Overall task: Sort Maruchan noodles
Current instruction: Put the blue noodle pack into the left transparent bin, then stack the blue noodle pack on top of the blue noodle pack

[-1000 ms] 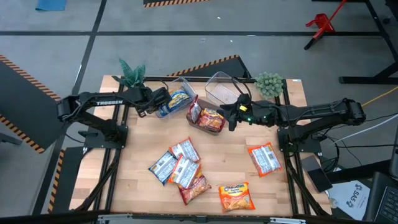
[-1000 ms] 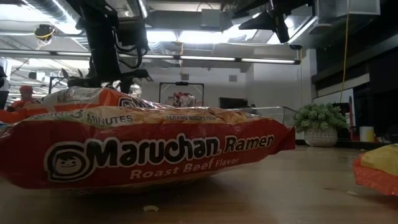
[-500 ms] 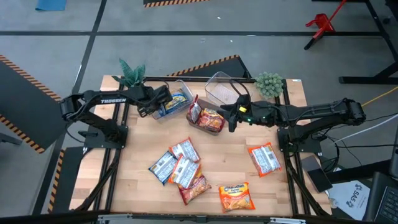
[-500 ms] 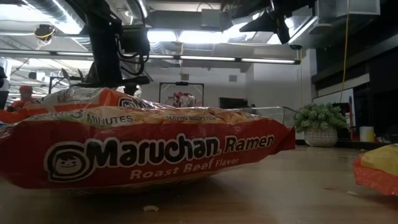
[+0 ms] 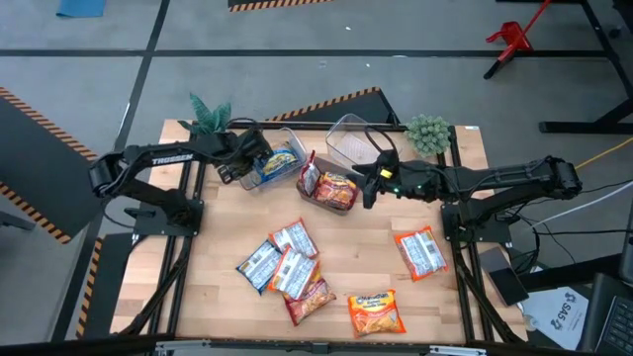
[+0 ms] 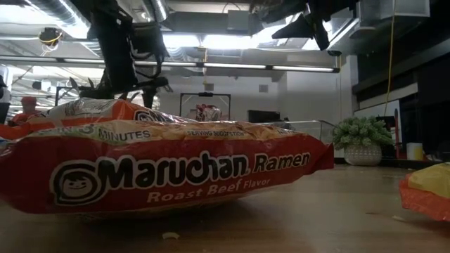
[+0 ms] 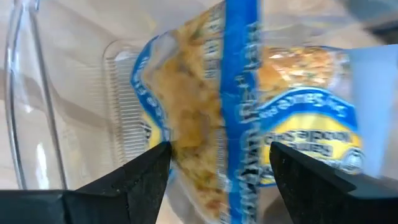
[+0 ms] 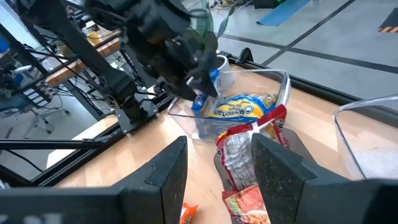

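- The left claw [image 5: 259,158] sits at the far-left part of the worktop [image 5: 376,257], right at the mouth of a clear bin [image 5: 289,133]. Its fingers [image 7: 134,180] are spread, with a blue-yellow packet [image 5: 280,158] lying just ahead of them inside that bin. It doesn't look pinched; I'd guess it's a let-go.
- The right claw [image 5: 368,185] hovers near the far middle, just beside a second bin [image 5: 315,193] holding red-white packets [image 5: 334,190]. Its fingers [image 8: 165,171] are spread too, with nothing between them.
- A third clear bin [image 5: 351,138] stands at the far edge, between the two plants.
- The rest of the Maruchan noodles are still loose: a pile [image 5: 287,269] toward the near-left middle, an orange packet [image 5: 376,311] by the near edge, and a red-white one [image 5: 419,251] toward the right edge.
- What matters for the next grab: that pile lies toward the near edge from both claws, roughly as close to either. The lone red-white packet is clearly on the right arm's side, its long axis running far-to-near with a slight slant.
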`<state>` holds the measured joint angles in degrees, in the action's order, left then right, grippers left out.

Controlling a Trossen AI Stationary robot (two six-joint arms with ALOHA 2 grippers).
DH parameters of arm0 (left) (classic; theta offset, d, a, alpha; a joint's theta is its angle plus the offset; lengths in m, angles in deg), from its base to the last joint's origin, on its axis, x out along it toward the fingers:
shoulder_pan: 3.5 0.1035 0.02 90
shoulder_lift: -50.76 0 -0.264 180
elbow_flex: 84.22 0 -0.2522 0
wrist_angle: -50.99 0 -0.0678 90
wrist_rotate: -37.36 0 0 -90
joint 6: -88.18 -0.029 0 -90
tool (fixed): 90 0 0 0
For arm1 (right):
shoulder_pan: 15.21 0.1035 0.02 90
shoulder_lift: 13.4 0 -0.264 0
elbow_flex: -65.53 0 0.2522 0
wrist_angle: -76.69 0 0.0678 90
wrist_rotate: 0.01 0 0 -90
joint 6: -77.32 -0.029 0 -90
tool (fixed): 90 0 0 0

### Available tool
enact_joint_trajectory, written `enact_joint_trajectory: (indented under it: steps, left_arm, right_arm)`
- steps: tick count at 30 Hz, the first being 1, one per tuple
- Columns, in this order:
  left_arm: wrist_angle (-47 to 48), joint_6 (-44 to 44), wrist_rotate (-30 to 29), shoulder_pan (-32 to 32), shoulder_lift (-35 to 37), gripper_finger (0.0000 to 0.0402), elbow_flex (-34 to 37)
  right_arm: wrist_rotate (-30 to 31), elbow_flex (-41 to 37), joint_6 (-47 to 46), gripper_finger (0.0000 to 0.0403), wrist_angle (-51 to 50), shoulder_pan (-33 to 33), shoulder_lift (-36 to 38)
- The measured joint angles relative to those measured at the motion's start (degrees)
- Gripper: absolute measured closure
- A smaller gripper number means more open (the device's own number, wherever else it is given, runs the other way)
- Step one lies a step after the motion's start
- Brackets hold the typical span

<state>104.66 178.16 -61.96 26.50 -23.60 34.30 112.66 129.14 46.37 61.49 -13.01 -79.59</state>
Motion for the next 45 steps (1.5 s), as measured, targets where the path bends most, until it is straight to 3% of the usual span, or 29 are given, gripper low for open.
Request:
enact_joint_trajectory:
  steps: [6, 12, 18, 23, 34, 39, 45]
  left_arm:
    - [-0.17, -3.61, -0.06, 0.79, 5.63, 0.0134, 0.0]
    - [-0.17, -12.76, 3.38, 0.72, 13.21, 0.0134, 0.0]
    - [-2.48, -25.03, 13.03, -2.22, 21.86, 0.0134, 0.0]
    - [-1.67, -30.26, 20.95, -11.0, 24.93, 0.0134, -0.09]
    - [10.81, -26.47, 9.38, -33.83, 20.11, 0.0134, 0.06]
    - [7.83, -21.46, 6.5, -40.58, 18.67, 0.0134, 3.64]
    - [-4.55, -12.61, 5.93, -47.49, 18.52, 0.0134, 14.1]
  right_arm:
    - [0.29, 0.0, 0.01, 0.024, -0.52, 0.0, 0.0]
    - [-0.19, 0.0, 0.0, 0.024, -0.5, 0.0, 0.0]
    - [-0.82, 0.0, -0.01, 0.024, -0.63, 0.02, 0.0]
    - [-1.43, 0.0, 0.01, 0.024, -1.59, 0.02, -0.69]
    - [-14.04, -0.02, -0.83, 0.024, -0.38, 0.05, -11.04]
    - [-16.98, -0.04, -2.08, 0.024, 5.32, 0.07, -14.4]
    - [-19.32, -0.04, -2.22, 0.024, 8.07, 0.09, -15.41]
